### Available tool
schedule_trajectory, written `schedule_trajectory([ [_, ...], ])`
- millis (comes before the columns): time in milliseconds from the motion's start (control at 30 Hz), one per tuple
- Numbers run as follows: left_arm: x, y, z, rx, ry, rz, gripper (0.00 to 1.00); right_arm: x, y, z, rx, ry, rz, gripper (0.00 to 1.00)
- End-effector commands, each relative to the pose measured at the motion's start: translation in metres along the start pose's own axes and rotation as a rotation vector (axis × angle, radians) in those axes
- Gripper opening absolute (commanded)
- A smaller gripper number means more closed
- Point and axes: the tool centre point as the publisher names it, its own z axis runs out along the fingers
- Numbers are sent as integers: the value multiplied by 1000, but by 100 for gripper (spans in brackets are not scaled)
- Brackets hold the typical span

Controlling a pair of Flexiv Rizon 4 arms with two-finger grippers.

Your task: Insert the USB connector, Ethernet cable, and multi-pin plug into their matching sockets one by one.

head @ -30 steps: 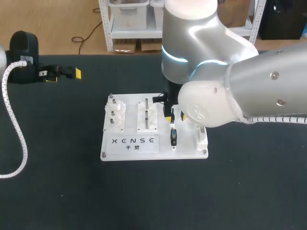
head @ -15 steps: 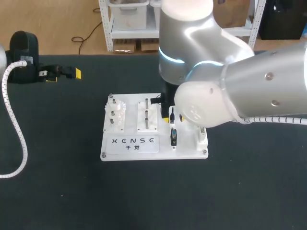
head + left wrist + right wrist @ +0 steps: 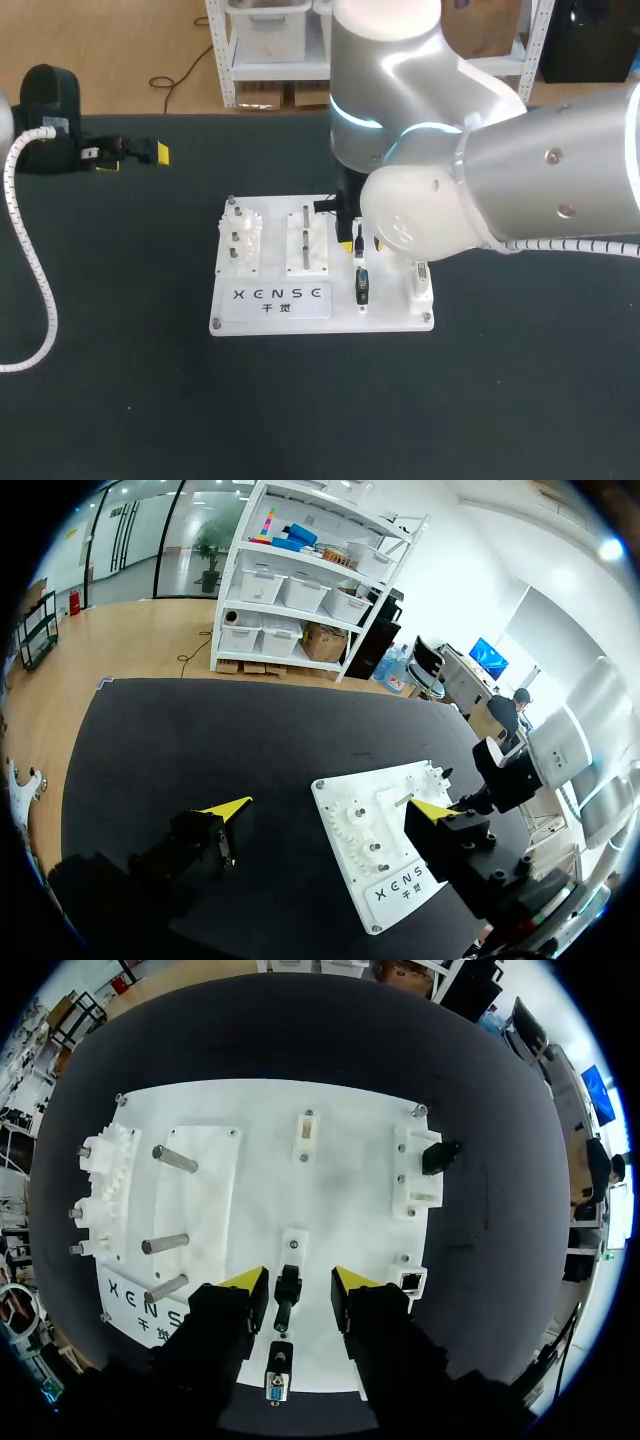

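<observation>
The white socket board [image 3: 272, 312] lies mid-table. In the right wrist view a black, slim connector [image 3: 288, 1293] stands upright at a small white socket [image 3: 293, 1244]. My right gripper [image 3: 298, 1280] hangs over it, open, with a gap on each side of the connector. Just in front of the fingers lies the multi-pin plug [image 3: 278, 1380], also seen in the head view as the multi-pin plug [image 3: 362, 287]. An Ethernet socket [image 3: 411, 1280] sits beside the right finger. A black plug [image 3: 438, 1155] rests in a white holder at the board's edge. My left gripper [image 3: 330, 808] is open and empty, off the board.
A gear block [image 3: 103, 1185] and three metal pegs [image 3: 166, 1243] stand on the board's other half. My left gripper [image 3: 130, 152] stays at the far left of the dark table, with its white cable [image 3: 30, 260] looping along the left edge.
My right arm has shifted slightly to the left above the board. The black connector now shows between its yellow tips. The left arm has not moved.
</observation>
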Motion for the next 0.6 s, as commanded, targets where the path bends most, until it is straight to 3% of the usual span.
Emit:
schedule_trajectory([
  [33, 0, 0, 0, 0, 0, 0, 100, 0, 1, 0, 2, 0, 1, 39],
  [433, 0, 0, 0, 0, 0, 0, 100, 1, 2, 2, 5, 2, -7, 22],
  [600, 0, 0, 0, 0, 0, 0, 100, 4, 3, 4, 11, 6, -17, 6],
])
